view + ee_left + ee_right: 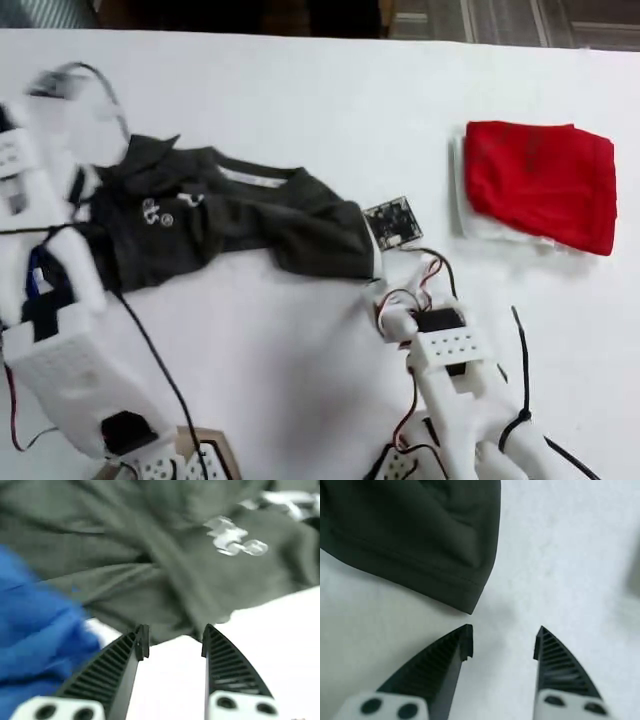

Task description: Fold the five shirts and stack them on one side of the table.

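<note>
Fabric of the dark shirt (230, 225), lying rumpled on the left half of the table (300, 90), looks soft and light, so it will likely sag and slide unless pinched at a hem or corner. Both sets of jaws stand apart and empty: the left gripper (172, 642) just off the shirt's edge, the right gripper (502, 642) just beside the sleeve hem (470, 597). A folded red shirt (540, 185) sits stacked at the table's right side.

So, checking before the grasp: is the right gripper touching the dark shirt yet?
Apart. The right wrist view shows bare table between the open right gripper and the dark shirt.
</note>
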`<state>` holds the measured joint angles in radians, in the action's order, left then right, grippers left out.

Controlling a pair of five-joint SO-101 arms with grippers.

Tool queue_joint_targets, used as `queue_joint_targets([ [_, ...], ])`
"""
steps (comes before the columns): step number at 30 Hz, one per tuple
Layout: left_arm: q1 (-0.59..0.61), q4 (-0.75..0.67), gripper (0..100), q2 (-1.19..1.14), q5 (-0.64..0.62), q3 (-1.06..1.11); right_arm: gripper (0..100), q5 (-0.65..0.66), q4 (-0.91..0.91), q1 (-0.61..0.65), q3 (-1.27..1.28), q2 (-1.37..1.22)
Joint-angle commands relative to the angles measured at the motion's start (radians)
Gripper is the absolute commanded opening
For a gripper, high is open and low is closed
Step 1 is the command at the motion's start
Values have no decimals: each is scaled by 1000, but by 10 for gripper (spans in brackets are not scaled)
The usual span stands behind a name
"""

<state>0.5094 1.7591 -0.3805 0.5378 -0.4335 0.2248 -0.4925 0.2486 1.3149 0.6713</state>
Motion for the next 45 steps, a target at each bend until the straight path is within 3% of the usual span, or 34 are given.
queue_joint_targets([
  [1,-68,18,195,12,23,94,202,-8,19,2,-3,-4],
  [10,26,14,195,12,28,162,202,-8,19,2,-3,-4],
  [17,89,-2,195,20,150,338,202,-8,19,2,-3,-4],
  [31,127,-316,195,20,153,541,201,-6,19,2,-3,-4],
  [40,127,-238,190,23,152,501,201,-6,19,2,-3,-4],
  [45,129,-265,151,23,143,469,201,-5,19,2,-3,-4],
])
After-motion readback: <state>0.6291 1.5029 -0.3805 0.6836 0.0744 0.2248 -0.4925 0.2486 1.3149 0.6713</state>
